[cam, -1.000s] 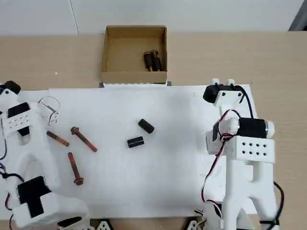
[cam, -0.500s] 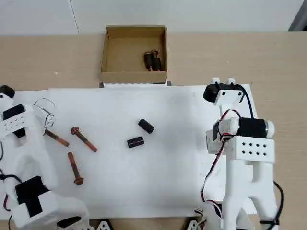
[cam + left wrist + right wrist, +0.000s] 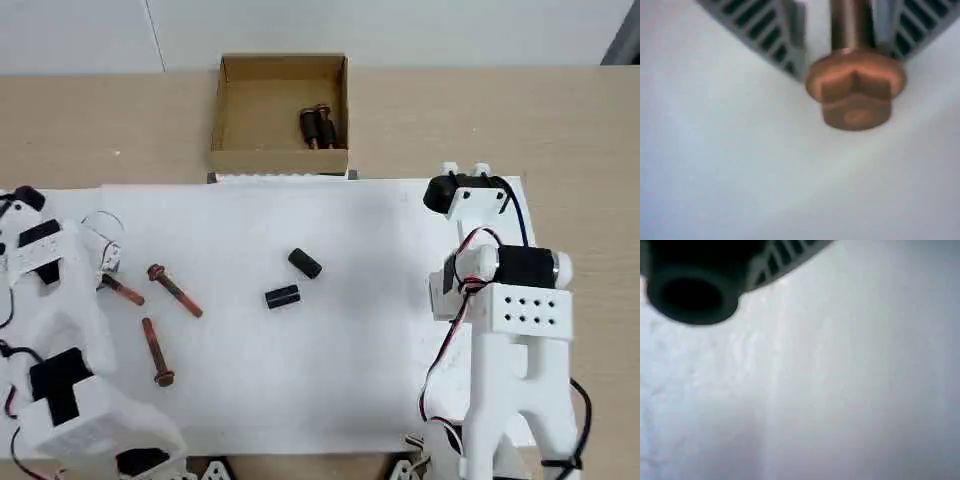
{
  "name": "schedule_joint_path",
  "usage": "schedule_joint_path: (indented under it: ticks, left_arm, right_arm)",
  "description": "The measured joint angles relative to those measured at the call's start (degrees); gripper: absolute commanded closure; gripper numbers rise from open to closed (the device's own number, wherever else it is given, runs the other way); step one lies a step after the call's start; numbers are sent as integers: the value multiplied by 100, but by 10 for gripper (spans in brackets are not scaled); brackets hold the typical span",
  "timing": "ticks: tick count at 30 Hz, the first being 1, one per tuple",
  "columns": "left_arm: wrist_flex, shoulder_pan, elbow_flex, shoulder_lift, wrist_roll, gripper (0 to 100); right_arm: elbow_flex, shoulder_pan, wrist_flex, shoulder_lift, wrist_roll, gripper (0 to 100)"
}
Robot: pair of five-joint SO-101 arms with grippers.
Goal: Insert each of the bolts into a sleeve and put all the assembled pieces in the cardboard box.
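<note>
The left end effector stood low over the left part of the white foam sheet, and its two ribbed fingers were apart, one on each side of the shaft of a rusty bolt. A thin gap showed on both sides of the shaft. The hexagonal head of this bolt stuck out just past the fingertips and lay on the sheet. Two other bolts lay just beside this end effector, toward the middle of the sheet, and neither of them touched the rusty bolt. The right end effector was well apart from the left one, over the far right corner of the sheet, and it was clamped on a black sleeve with the open bore facing the wrist camera. Between the two end effectors, two loose sleeves lay near each other without touching. The cardboard box stood on the wooden bench beyond both end effectors, against the far edge of the sheet. In the corner of the box nearer the right end effector, two assembled pieces lay side by side.
</note>
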Motion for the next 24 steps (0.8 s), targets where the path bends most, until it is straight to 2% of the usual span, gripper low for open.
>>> schedule_joint_path:
  ticks: [10, 19, 24]
  left_arm:
    - [53, 9, -123, 53, 0, 995]
    - [1521, 290, -1275, 35, -527, 995]
    - [1741, 712, -1389, -888, -879, 995]
  right_arm:
    - [0, 0, 0, 0, 0, 995]
    - [0, 0, 185, 0, 0, 995]
    - [-387, 0, 668, 0, 0, 995]
